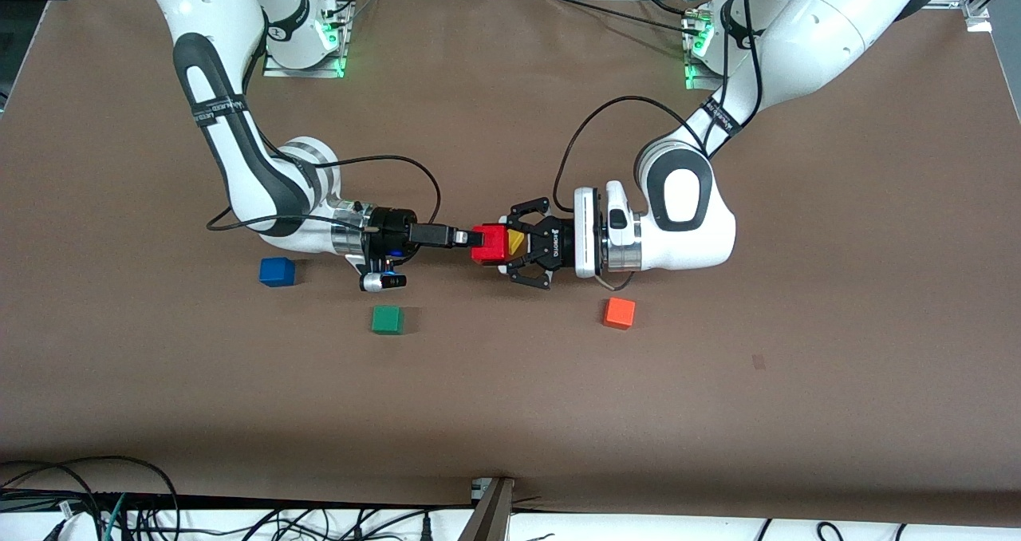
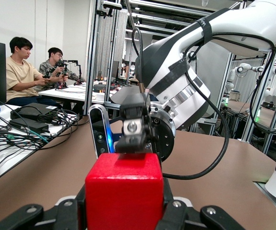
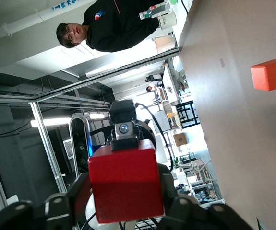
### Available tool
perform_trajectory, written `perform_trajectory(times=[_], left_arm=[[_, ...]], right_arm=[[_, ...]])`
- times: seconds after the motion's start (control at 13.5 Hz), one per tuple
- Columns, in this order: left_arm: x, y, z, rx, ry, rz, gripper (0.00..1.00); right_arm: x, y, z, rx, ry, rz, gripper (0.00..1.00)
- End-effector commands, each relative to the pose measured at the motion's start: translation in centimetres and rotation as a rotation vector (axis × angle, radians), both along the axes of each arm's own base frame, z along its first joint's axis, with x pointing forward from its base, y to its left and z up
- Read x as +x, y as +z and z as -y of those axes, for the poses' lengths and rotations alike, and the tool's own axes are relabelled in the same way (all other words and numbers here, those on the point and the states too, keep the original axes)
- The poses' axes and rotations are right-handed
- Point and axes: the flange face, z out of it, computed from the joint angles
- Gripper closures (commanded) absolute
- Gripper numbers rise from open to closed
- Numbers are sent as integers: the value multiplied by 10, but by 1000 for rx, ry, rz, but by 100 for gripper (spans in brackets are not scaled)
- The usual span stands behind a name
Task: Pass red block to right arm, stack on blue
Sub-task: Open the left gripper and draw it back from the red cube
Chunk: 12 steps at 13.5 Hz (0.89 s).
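Red block [image 1: 489, 244] gripped by left gripper [image 1: 510, 246] fingers, right gripper [image 1: 463, 239] fingers' state unclear

A small bright red cube [image 1: 489, 243] is held level in the air above the middle of the brown table. A small solid blue cube [image 1: 277, 271] sits flat on the table toward the right arm's end.

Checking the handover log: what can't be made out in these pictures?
Front view: the yellow piece in the left gripper, which is shut on the red block, is mostly hidden by that block.
Left wrist view: the red block covers the right gripper's front end.
Both wrist views: the blue block is out of frame.
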Motion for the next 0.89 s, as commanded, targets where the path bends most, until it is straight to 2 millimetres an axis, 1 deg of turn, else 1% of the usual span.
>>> perform_trajectory(times=[0.0, 0.07, 0.15, 0.22, 0.3, 0.44, 0.52, 0.59, 0.81], left_arm=[[4, 5, 5, -22, 19, 11, 100], [4, 5, 5, -22, 19, 11, 100], [4, 5, 5, -22, 19, 10, 100], [4, 5, 5, -22, 19, 8, 100], [4, 5, 5, -22, 19, 8, 100], [4, 5, 4, -22, 21, 10, 100], [4, 4, 4, -23, 21, 15, 3], [5, 7, 3, -28, 25, 29, 0], [6, 7, 1, -37, 36, 24, 0]], right_arm=[[-4, 7, 1, 10, -32, 12, 46], [-3, 9, 0, 12, -33, 16, 54], [-3, 8, 0, 13, -34, 13, 59], [-3, 8, 0, 13, -34, 13, 67], [-3, 9, 0, 12, -33, 16, 78], [-3, 10, 0, 15, -32, 19, 94], [-3, 10, 0, 15, -32, 19, 100], [-2, 12, 1, 16, -32, 21, 100], [0, 15, 2, 18, -35, 28, 100]])
